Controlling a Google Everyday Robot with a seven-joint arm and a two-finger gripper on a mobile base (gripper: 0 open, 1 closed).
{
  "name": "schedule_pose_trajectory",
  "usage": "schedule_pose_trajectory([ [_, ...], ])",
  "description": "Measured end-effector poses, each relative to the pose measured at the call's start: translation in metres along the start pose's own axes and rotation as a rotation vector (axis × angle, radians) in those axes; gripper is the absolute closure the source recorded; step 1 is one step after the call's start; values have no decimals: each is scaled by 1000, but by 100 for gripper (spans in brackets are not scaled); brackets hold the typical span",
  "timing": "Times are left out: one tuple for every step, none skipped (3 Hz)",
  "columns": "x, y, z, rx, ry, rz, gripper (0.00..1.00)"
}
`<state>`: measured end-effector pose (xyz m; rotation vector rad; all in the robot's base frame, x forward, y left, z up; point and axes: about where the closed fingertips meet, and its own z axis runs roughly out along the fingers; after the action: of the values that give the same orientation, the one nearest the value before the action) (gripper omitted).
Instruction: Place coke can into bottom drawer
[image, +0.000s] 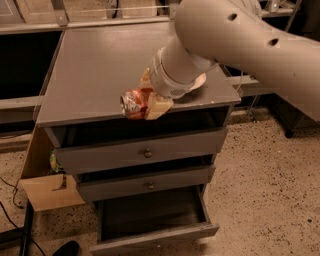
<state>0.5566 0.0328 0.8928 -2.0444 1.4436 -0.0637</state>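
The end effector (148, 98) grips the coke can (132, 104) at the table's (90, 75) front edge; the bottom drawer (155, 236) stands open; lowering and release remain.

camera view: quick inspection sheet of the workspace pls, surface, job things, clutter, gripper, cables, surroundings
surface: grey cabinet top, carrying the bowl
job's things: coke can held sideways at the top's front edge; bottom drawer pulled open, nothing seen inside
clutter: cream bowl, mostly hidden behind the arm
grippers: gripper clamped on the coke can at the front edge
cables: dark cable on the floor at left
surroundings: cardboard box left of the cabinet; speckled floor
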Motion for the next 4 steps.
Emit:
schedule_pose_trajectory([
  [20,55,4,0,19,109,100],
  [31,89,20,18,18,146,100],
  [41,107,55,69,-41,149,100],
  [41,108,55,69,-40,148,100],
])
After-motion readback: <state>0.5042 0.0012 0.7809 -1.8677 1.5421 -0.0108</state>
